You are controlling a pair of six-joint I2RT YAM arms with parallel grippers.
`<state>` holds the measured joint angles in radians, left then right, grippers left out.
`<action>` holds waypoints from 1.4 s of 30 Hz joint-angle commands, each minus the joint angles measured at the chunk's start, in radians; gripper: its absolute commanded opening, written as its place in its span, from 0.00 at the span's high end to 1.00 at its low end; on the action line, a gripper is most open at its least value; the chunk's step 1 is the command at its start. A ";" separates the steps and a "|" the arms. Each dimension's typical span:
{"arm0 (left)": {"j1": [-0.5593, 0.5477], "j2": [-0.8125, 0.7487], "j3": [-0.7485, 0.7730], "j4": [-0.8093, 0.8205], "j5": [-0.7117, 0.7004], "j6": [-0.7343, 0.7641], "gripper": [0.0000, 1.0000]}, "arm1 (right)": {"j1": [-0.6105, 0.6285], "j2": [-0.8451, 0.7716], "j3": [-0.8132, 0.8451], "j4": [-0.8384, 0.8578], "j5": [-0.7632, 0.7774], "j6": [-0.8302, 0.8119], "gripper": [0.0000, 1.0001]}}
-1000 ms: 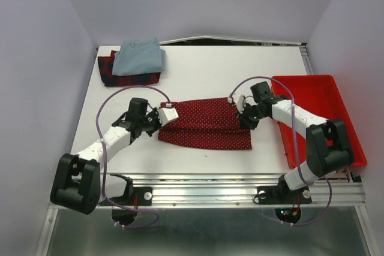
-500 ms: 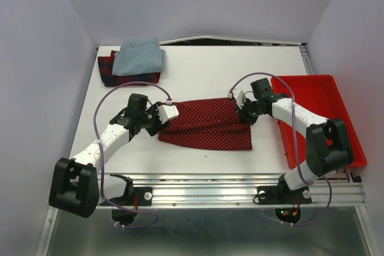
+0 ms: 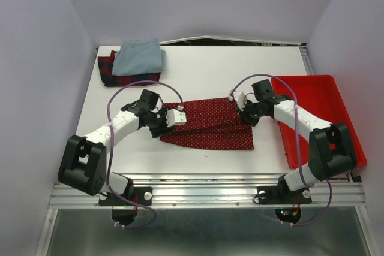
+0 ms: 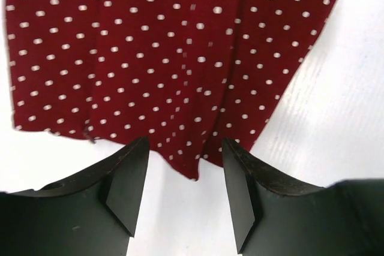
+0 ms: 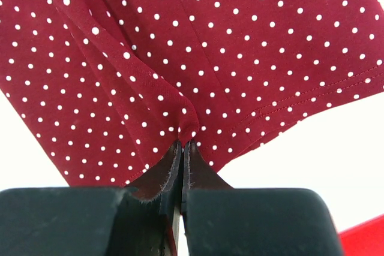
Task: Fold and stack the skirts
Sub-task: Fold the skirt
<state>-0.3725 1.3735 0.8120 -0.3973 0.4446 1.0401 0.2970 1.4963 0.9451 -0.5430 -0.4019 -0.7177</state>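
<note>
The dark red skirt with tiny white dots (image 3: 210, 125) lies flat on the white table, a crease running along it. My left gripper (image 3: 165, 128) is at its left edge and stands open. In the left wrist view a corner of the dotted cloth (image 4: 180, 70) reaches just between the open fingertips of that gripper (image 4: 185, 148), with nothing held. My right gripper (image 3: 245, 116) is at the skirt's right edge, shut on a pinch of the dotted cloth (image 5: 180, 58), as the right wrist view shows at the gripper (image 5: 183, 143). The pale blue skirt (image 3: 140, 56) lies folded on the plaid skirt (image 3: 113, 74) at the back left.
A bright red plastic tray (image 3: 321, 112) stands at the table's right edge, close beside the right arm. The table's metal front rail (image 3: 210, 187) runs below the skirt. Cables loop above both arms.
My left gripper has opened and let go of the skirt's left edge, and its wrist has swung right over that edge. The right gripper has stayed shut on the cloth, barely moving.
</note>
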 commanded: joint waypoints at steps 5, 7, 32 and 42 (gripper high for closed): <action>-0.036 0.061 0.033 0.017 -0.044 -0.005 0.57 | 0.010 -0.021 0.001 -0.003 0.015 -0.019 0.99; -0.037 0.073 0.052 0.023 -0.055 -0.015 0.71 | 0.010 -0.016 0.007 -0.002 0.020 -0.023 0.99; -0.146 0.080 -0.016 -0.012 -0.137 -0.101 1.00 | 0.039 -0.122 -0.236 0.024 0.048 -0.060 0.99; -0.143 0.065 0.035 0.018 -0.185 -0.156 1.00 | 0.048 -0.067 -0.183 0.051 0.078 -0.019 0.99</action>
<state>-0.5213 1.4815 0.7948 -0.3725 0.3016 0.9173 0.3363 1.4166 0.7204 -0.5121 -0.3550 -0.7536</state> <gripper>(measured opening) 0.037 0.031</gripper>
